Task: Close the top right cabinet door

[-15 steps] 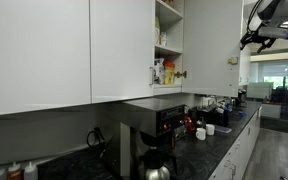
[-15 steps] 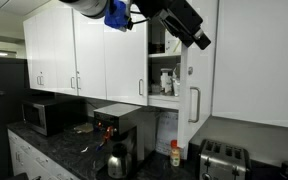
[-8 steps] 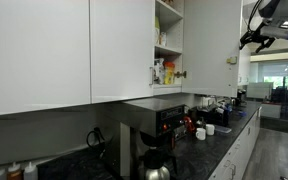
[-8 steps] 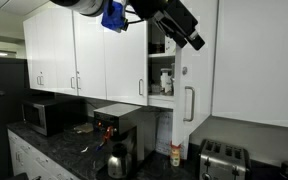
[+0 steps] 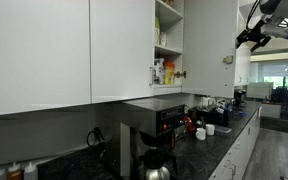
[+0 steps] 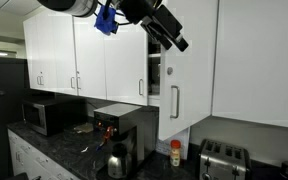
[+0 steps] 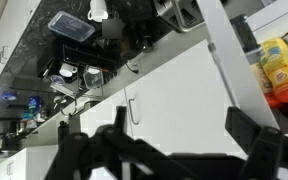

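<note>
The top right cabinet door (image 6: 192, 60), tall, white and glossy with a slim silver bar handle (image 6: 174, 101), stands partly open in both exterior views; one of them shows its other face (image 5: 210, 48). Behind it the open shelves (image 5: 167, 45) hold bottles. My gripper (image 6: 180, 43) sits high against the door's outer face, beside its free edge (image 5: 252, 38). In the wrist view my gripper (image 7: 184, 140) is open, its dark fingers (image 7: 250, 128) spread wide with nothing between them. A yellow bottle (image 7: 275, 66) on the shelf shows at the right.
Below the cabinets a dark counter (image 6: 64, 150) carries a coffee machine (image 6: 119, 125), a microwave (image 6: 46, 115), a toaster (image 6: 222, 158) and a small bottle (image 6: 175, 153). Shut white wall cabinets (image 6: 79, 50) stand alongside. Base unit doors (image 7: 134, 105) show in the wrist view.
The door has swung further toward the cabinet, its handle shifting left in an exterior view. My arm and gripper have moved the same way with it.
</note>
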### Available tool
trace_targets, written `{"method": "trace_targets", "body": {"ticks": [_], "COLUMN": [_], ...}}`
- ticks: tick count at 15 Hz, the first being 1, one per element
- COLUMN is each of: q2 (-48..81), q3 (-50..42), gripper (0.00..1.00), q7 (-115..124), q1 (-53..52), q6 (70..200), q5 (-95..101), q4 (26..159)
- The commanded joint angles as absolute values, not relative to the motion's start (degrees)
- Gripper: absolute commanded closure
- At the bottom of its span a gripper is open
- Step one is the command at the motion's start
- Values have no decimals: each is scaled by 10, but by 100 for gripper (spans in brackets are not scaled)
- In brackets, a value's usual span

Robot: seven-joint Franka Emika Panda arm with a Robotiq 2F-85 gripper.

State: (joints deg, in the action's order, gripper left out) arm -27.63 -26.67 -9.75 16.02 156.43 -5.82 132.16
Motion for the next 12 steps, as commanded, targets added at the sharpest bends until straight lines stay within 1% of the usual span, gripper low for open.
{"method": "trace_targets", "body": {"ticks": [1, 12], "q2": [-288, -320], "q3": [-265, -260], "gripper": [0, 0], "q7": [-119, -145], "q1": [137, 103], "q6": [1567, 1556], "q5": [-70, -66], "q4": [1335, 1357]}}
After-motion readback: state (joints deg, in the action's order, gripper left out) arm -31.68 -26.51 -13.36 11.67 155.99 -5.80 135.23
